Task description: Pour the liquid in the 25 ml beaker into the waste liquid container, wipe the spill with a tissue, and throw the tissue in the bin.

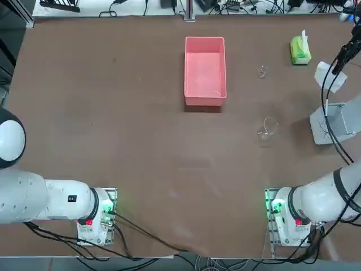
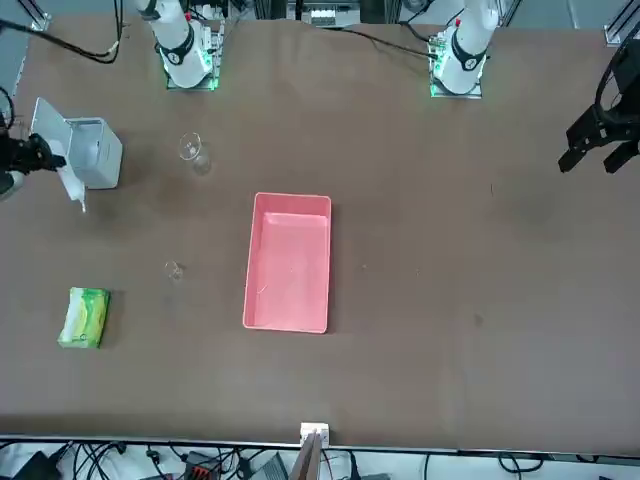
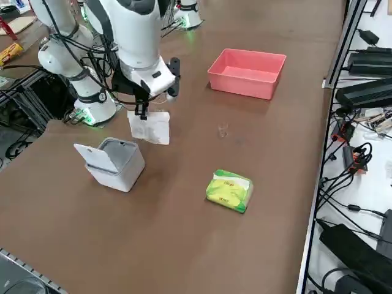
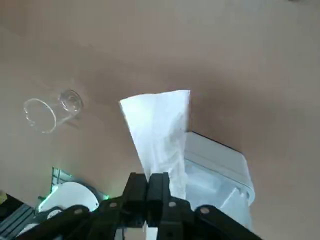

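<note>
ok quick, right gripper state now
Right gripper: shut on the tissue, which hangs from it in the air close to the bin.

You had a yellow-green tissue pack (image 1: pixel 300 51) and a larger glass beaker (image 1: pixel 267 129) on the brown table (image 1: pixel 113 113), well apart.
</note>
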### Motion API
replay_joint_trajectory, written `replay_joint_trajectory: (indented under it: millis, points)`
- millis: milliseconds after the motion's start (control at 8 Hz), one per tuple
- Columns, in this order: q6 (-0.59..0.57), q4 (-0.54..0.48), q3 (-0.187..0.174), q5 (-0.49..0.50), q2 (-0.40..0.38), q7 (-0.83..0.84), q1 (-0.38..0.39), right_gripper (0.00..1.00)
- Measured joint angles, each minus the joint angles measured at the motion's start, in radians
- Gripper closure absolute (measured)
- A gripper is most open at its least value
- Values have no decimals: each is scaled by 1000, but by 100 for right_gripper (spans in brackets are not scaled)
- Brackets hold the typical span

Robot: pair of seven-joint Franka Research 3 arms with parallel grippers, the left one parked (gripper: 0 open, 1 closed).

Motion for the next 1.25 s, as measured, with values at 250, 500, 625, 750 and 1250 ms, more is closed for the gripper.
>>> replay_joint_trajectory:
  millis: [250, 500, 625, 750, 1250]
  points:
    - [103, -156, 98, -44, -96, 12, -108, 98]
    - [182, -281, 137, -68, -160, 13, -168, 98]
    - [222, -338, 142, -83, -187, 15, -183, 98]
    - [240, -378, 144, -89, -206, 16, -200, 98]
    - [254, -453, 145, -100, -223, 16, -283, 98]
